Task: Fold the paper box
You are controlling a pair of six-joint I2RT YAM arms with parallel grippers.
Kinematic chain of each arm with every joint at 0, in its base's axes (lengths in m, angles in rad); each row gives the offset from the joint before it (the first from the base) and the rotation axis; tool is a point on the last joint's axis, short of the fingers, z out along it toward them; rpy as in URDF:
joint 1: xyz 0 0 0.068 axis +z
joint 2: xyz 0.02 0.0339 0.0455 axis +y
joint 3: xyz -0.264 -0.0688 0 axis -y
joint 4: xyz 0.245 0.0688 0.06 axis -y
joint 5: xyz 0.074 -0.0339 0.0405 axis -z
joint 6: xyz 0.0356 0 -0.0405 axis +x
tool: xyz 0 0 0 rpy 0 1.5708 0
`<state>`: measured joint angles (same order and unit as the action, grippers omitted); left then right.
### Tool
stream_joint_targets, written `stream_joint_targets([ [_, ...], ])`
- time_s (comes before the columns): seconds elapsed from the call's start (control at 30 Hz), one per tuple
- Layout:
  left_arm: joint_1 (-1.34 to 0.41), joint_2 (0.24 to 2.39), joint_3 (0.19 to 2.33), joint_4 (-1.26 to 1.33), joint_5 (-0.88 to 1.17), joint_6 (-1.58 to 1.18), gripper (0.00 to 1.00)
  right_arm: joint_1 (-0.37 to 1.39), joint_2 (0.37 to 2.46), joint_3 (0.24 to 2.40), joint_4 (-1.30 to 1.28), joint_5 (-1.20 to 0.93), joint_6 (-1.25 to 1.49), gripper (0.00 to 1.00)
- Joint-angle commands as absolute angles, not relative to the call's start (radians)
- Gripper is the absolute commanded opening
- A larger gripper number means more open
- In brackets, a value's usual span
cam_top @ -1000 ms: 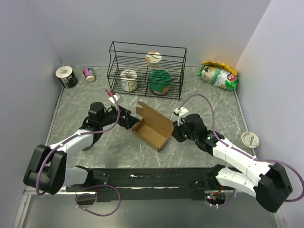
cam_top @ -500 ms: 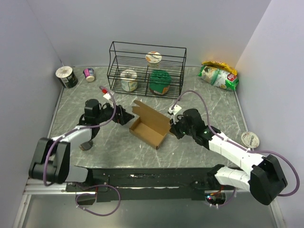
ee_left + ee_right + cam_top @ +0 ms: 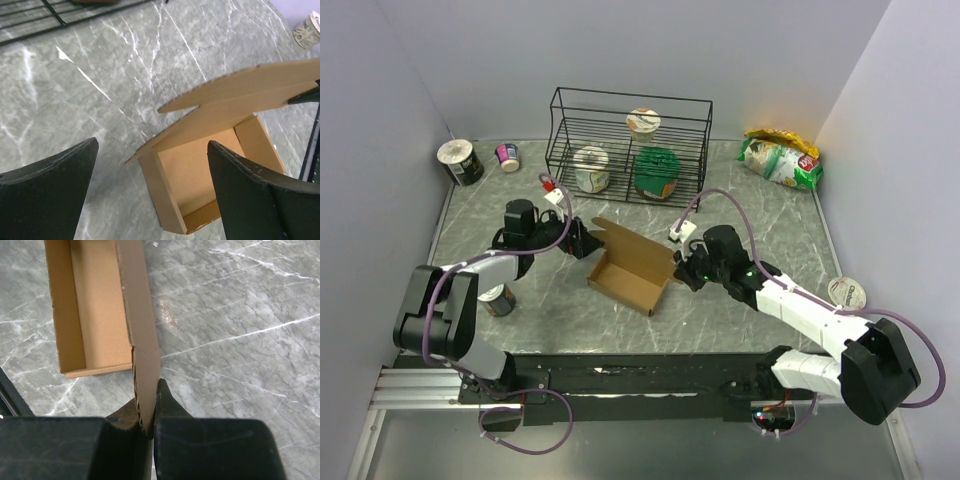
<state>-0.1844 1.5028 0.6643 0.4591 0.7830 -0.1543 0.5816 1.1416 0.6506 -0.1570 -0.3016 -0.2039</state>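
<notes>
The wire rack [image 3: 628, 146] stands at the back. Just in front lies the paper box [image 3: 630, 280], open side up, lid raised, its long axis roughly parallel to the rack. The right gripper [image 3: 682, 272] pinches the lid's right end. The left gripper [image 3: 582, 243] gapes by the left end.

the paper box [image 3: 625, 278] — plain brown, tray formed — sits mid-table, lid raised.

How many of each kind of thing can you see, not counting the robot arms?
paper box: 1
wire rack: 1
snack bag: 1
cups and tubs: 7
Total: 10
</notes>
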Motion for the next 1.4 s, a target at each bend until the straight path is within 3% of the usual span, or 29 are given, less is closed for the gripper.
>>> stream_joint_targets([
  [0.0,-0.181,1.542,0.716,0.497,0.882,-0.138,0.94,0.571,1.144,0.698,-0.121,-0.304,-0.215,0.0],
  [0.13,-0.184,1.529,0.661,0.593,0.89,-0.186,0.79,0.571,1.141,0.698,-0.118,-0.288,-0.21,0.0],
  [0.23,-0.192,1.528,0.653,0.62,0.897,-0.204,0.58,0.571,1.143,0.699,-0.12,-0.296,-0.215,0.0],
  [0.3,-0.215,1.528,0.65,0.621,0.881,-0.202,0.54,0.569,1.147,0.707,-0.132,-0.282,-0.215,0.0],
  [0.53,-0.297,1.525,0.646,0.58,0.749,-0.207,0.23,0.592,1.128,0.709,-0.121,-0.183,-0.184,0.0],
  [0.93,-0.457,1.523,0.658,0.541,0.373,-0.259,0.05,0.67,1.124,0.707,-0.097,0.041,-0.155,0.0],
  [1.2,-0.575,1.439,0.536,0.649,0.14,-0.321,0.03,0.753,1.184,0.811,-0.153,0.29,-0.028,0.0],
  [1.37,-0.66,1.399,0.447,0.756,0.054,-0.354,0.04,0.773,1.229,0.864,-0.173,0.368,0.11,0.06],
])
